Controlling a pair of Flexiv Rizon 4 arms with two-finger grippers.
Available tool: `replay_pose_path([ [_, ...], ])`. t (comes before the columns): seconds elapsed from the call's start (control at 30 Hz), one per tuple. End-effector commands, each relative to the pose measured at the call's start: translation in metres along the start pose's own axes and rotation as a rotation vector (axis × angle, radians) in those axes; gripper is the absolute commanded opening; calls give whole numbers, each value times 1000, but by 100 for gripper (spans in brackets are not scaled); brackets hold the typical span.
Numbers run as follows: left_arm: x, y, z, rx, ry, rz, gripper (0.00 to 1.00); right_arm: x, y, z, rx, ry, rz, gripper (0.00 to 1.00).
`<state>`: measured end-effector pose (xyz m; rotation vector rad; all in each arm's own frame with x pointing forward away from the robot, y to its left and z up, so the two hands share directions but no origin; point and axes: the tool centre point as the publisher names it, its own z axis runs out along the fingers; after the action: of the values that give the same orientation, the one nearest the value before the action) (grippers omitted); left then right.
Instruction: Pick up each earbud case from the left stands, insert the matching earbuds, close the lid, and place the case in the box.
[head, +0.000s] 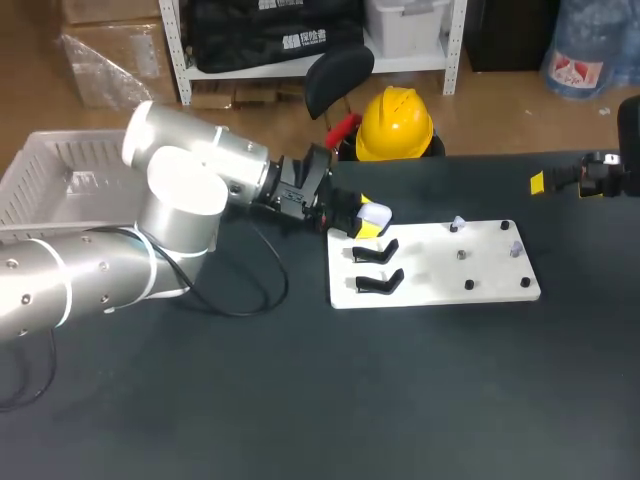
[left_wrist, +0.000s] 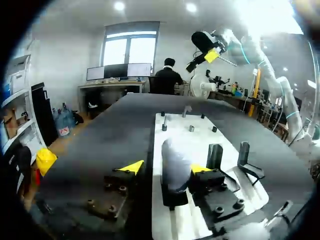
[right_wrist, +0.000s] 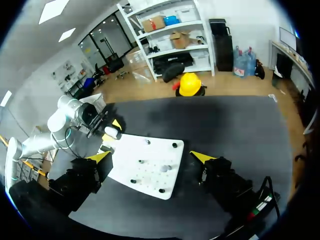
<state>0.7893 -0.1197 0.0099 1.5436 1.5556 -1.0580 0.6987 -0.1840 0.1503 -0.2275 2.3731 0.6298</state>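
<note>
The left arm comes in from 9 o'clock and its left fingers (head: 367, 230) sit at the 10 o'clock corner of the white board (head: 430, 268), which lies on the dark worktop (head: 300, 400). A white case (head: 376, 212) stands there between them. In the left wrist view the left fingers (left_wrist: 132, 166) are spread. The case (left_wrist: 175, 165) sits upright in the gap, close against one yellow tip and clear of the other, so they are open and not gripping it. Its lid looks shut. At 6 o'clock from the case, two black stands (head: 376, 251) on the board are empty. Toward 3 o'clock on the board are several short pegs (head: 468, 285), and two of them carry small pale earbuds (head: 458, 222), too small to make out further. The white box (head: 50, 185) sits at the worktop's 10 o'clock edge, behind the left arm. The right fingers (head: 537, 182) are at 2 o'clock from the board, well apart from it. In the right wrist view the right fingers (right_wrist: 100, 156) are wide open and hold nothing, high above the board (right_wrist: 145, 167).
</note>
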Motion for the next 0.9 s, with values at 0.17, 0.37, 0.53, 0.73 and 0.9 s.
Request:
replay_pose_path([
  [0.17,2,2,1,10,4,0,24,0,-1,1,-3,0,-1,100],
  [0.37,3,0,1,15,4,1,0,0,-1,1,-3,0,-1,100],
  [0.53,1,-3,0,22,2,6,0,0,-1,1,-3,0,-1,100],
  [0.73,0,-5,-1,25,-5,9,0,0,-1,1,-3,0,-1,100],
  [0.9,0,-7,-1,27,-6,10,0,0,-1,1,-3,0,-1,100],
])
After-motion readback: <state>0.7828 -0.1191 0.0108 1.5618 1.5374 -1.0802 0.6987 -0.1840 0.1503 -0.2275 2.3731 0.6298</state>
